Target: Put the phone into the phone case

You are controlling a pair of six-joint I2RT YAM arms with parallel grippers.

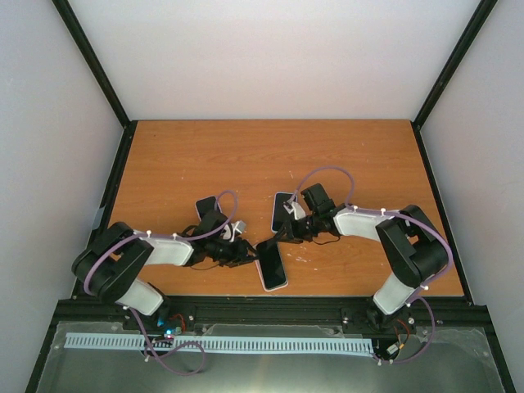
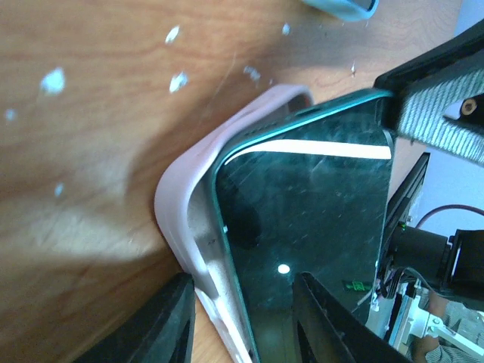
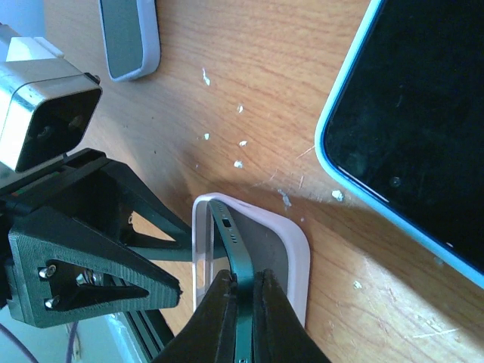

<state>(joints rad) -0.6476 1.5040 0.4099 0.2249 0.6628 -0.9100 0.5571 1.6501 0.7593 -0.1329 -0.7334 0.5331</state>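
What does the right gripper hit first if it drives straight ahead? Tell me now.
Clamped on the phone, the right gripper would probably press it into the curved end of the case first; the table lies beyond.

Both arms reached inward from their bases at the near edge, elbows set outward and forearms converging toward the middle. The left arm (image 1: 168, 250) lay low, its white forearm angled to the right. The left tool (image 1: 246, 256) pointed right, and its fingers (image 2: 170, 325) stood well apart. The right arm (image 1: 360, 221) folded back at the elbow, its white forearm running left and the wrist tipped downward. The right tool (image 1: 281, 237) pointed down and left, close to the left tool, with its fingers (image 3: 219, 321) pinched nearly together on the thin edge of the phone (image 3: 236, 253)
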